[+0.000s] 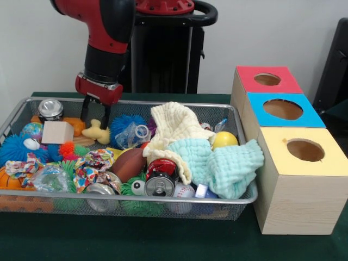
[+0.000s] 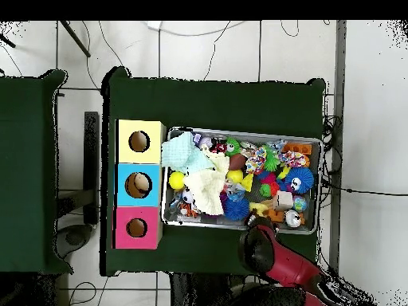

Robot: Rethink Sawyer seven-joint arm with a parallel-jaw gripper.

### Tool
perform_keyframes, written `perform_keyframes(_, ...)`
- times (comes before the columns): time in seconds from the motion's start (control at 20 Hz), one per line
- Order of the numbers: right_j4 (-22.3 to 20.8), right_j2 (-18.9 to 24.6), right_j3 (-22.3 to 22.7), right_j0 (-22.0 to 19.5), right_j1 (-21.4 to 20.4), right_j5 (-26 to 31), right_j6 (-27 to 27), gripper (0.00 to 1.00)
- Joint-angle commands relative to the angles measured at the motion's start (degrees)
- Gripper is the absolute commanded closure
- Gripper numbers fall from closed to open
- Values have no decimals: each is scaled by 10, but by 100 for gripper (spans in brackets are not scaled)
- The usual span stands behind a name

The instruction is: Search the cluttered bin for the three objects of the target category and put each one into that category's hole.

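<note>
The wire basket (image 1: 247,200) sits on the green table (image 1: 163,239), with three wooden boxes (image 1: 302,185) at its 3 o'clock. The end effector (image 1: 95,122) hangs at the basket's 11 o'clock, its fingers (image 1: 85,111) fully open above a yellow toy (image 1: 98,132), holding nothing.

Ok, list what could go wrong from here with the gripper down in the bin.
1. The gripper sits among packed toys beside the yellow plush and wooden block; closing could catch the wrong item.
2. The cream cloth and mint cloth cover part of the bin, so targets may stay hidden.
3. The mint cloth hangs over the rim and could get dragged out.
</note>
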Motion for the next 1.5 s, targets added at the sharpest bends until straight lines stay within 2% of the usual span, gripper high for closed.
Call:
perform_keyframes(0.05,24,92,-74,5,81,-71,143,0)
perform_keyframes(0.1,21,94,-77,6,82,-71,139,0)
perform_keyframes(0.15,14,96,-83,7,82,-64,126,100)
perform_keyframes(0.3,11,103,-84,3,82,-65,127,100)
perform_keyframes(0.45,-11,108,-101,4,72,-1,77,100)
perform_keyframes(0.7,-19,121,-89,-9,68,-17,93,100)
perform_keyframes(1.2,-3,107,-71,15,40,9,91,100)
perform_keyframes(1.25,-6,118,-70,5,41,8,97,0)
perform_keyframes(1.4,-20,134,-70,-11,43,-3,100,0)
perform_keyframes(1.5,-33,144,-76,-18,39,27,77,0)
